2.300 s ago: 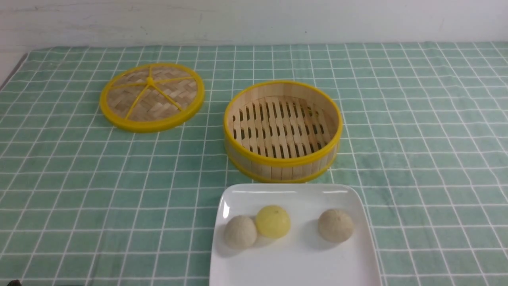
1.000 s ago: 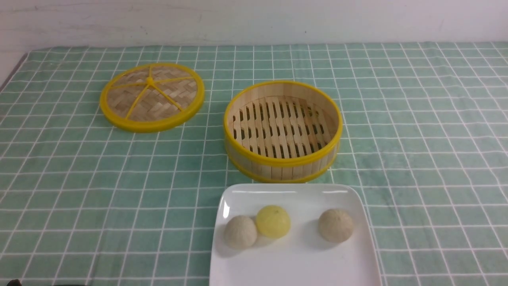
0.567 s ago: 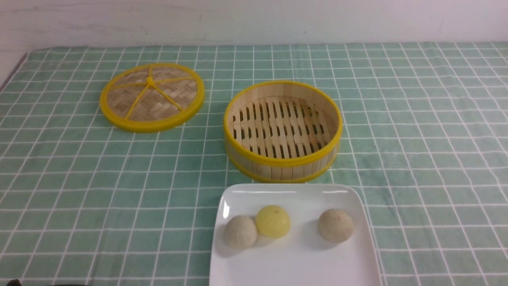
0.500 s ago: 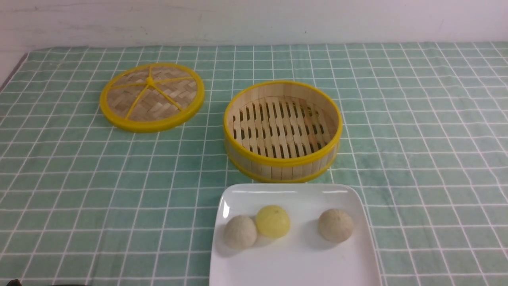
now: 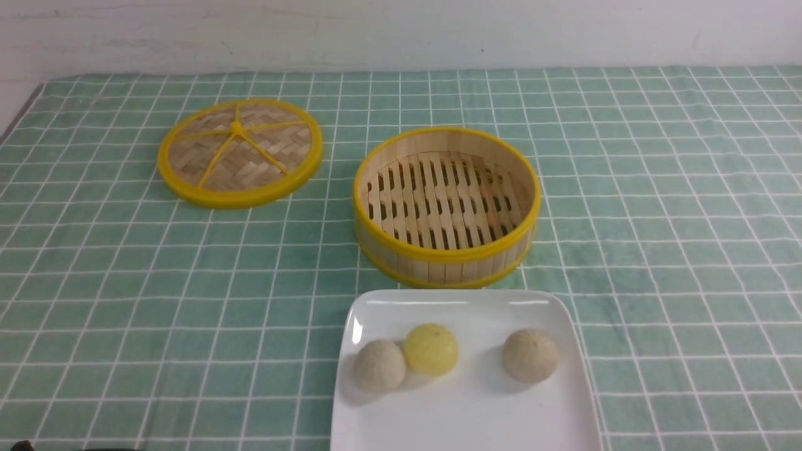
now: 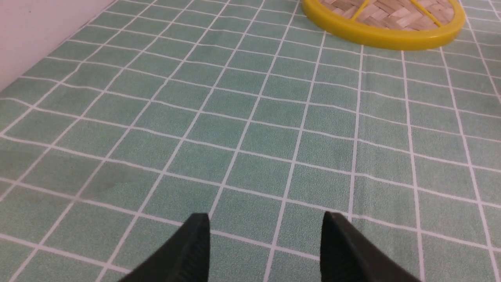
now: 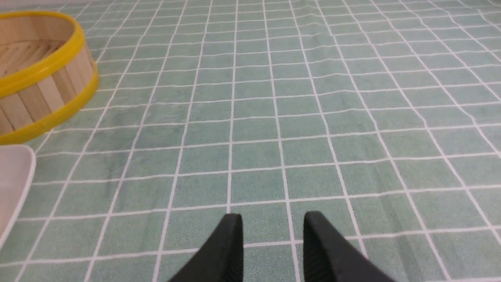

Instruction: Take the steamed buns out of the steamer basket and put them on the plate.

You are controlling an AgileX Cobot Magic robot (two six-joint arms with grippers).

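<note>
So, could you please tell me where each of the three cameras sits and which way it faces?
Front view: between the arms, facing forward over the plate, three buns, basket and lid; no arm shows.
Left wrist view: low over the cloth, facing the lid; open left gripper shows.
Right wrist view: low over the cloth, basket and plate corner at its edge; open right gripper shows.
Shared: front and right wrist views share basket and plate.

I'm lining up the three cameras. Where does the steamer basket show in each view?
Front view: steamer basket at centre, empty, behind the plate.
Left wrist view: not in it; only the lid.
Right wrist view: steamer basket cut off at the left edge.
Shared landmark: green checked tablecloth.
</note>
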